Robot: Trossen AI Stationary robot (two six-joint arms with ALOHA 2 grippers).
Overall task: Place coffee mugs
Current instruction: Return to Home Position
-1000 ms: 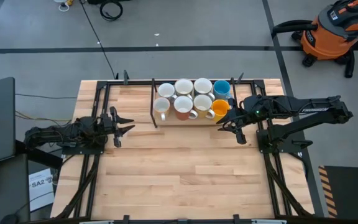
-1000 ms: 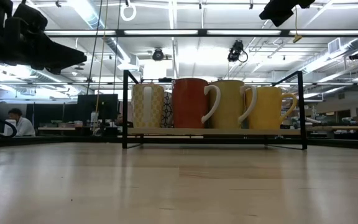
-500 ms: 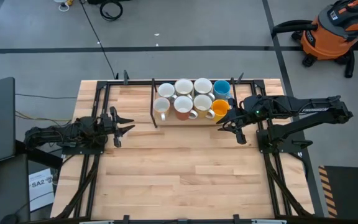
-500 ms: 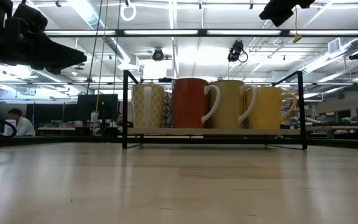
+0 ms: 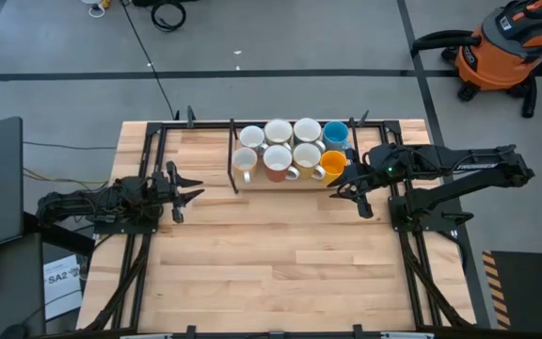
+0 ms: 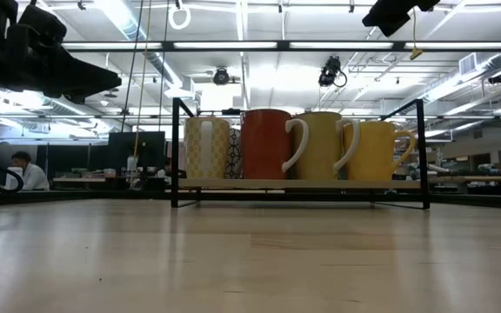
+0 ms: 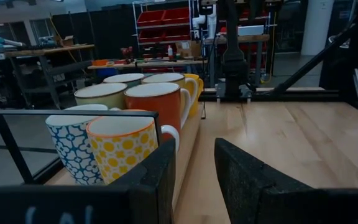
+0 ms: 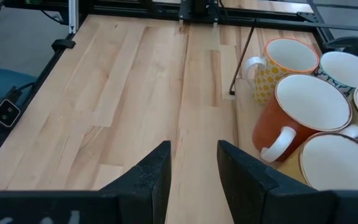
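Butcher-block tabletop [image 5: 271,264] is spread beneath both arms. Nothing is held between the parted jaws of the left gripper [image 5: 184,193] or right gripper [image 5: 351,193]. Near both, off to one side, the coffee mugs [image 5: 290,151] are packed on the rack [image 5: 232,169]. Rigid, breakable glazed ceramic is best taken by the rim.

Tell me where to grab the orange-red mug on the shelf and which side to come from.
I'd take the orange-red mug by its front rim, from above: one finger inside the open mouth, one on the wall facing the tabletop. Other mugs crowd both sides and behind, and its white handle slants toward the neighbouring mug, leaving little room there.
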